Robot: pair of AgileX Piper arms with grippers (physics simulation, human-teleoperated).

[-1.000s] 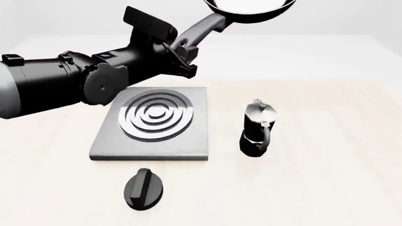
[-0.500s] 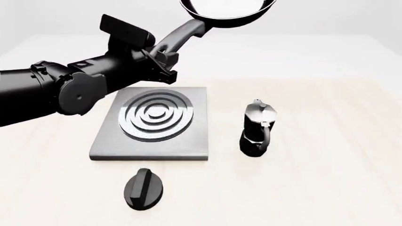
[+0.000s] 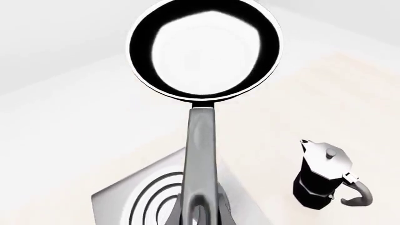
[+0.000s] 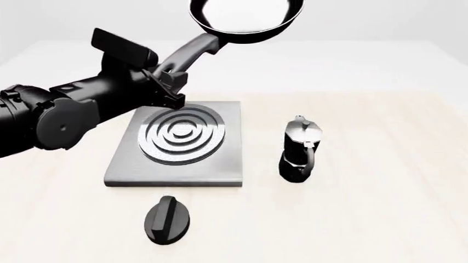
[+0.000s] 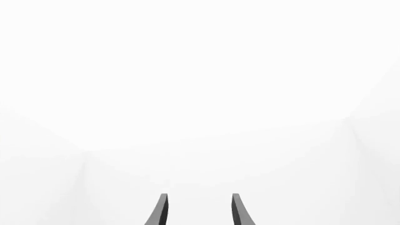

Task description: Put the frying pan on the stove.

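Left gripper clamps the handle of the pan, holding it aloft beyond the far edge of the stove. Right gripper stands parted, holding nothing. Moka pot sits right of the stove, knob near it.

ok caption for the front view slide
Left gripper holds the frying pan aloft beyond the stove.

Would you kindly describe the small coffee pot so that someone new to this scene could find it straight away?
Start at the flat square brushed-grey stove with silver concentric rings on the pale table. Just to its right, apart from it, stands the small black-and-silver moka pot, upright. Unlike the flat black oval knob lying in front of the stove, it is tall and faceted, with a silver top and a curved handle.
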